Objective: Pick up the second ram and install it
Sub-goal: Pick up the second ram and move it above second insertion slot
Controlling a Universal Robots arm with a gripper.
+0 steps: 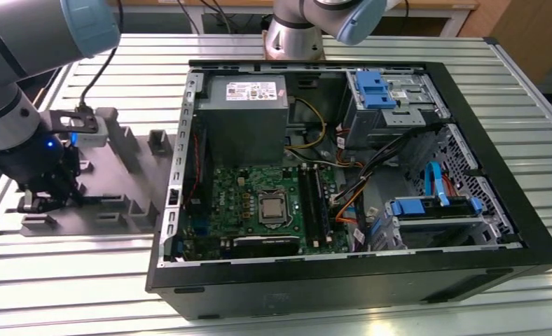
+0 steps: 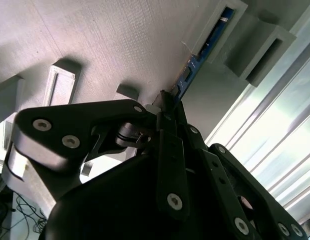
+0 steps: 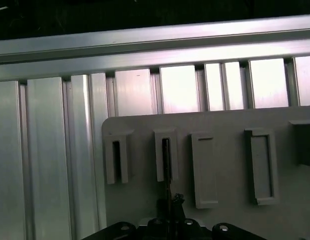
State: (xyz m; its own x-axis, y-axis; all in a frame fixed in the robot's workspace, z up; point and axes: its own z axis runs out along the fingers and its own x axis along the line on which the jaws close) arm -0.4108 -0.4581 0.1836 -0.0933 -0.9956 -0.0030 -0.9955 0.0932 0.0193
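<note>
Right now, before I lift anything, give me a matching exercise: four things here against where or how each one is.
1 second ram
2 pincer
3 motherboard
4 grey fixture plate

A inside the open case
B on the slatted table beside the case
C shut on the ram
D upright in a fixture slot

Pairs: 1-D, 2-C, 3-A, 4-B

Silver ribbed aluminium-slat table (image 1: pixel 510 84) carries all. Open black metal computer tower case (image 1: pixel 351 283) on its side, centre toward 3 o'clock in exterior view. Dark grey flat fixture plate (image 1: pixel 131 183) with raised slotted blocks at 9 o'clock, just beside case. Round grey arm base (image 1: pixel 293 42) at 12 o'clock.
</note>
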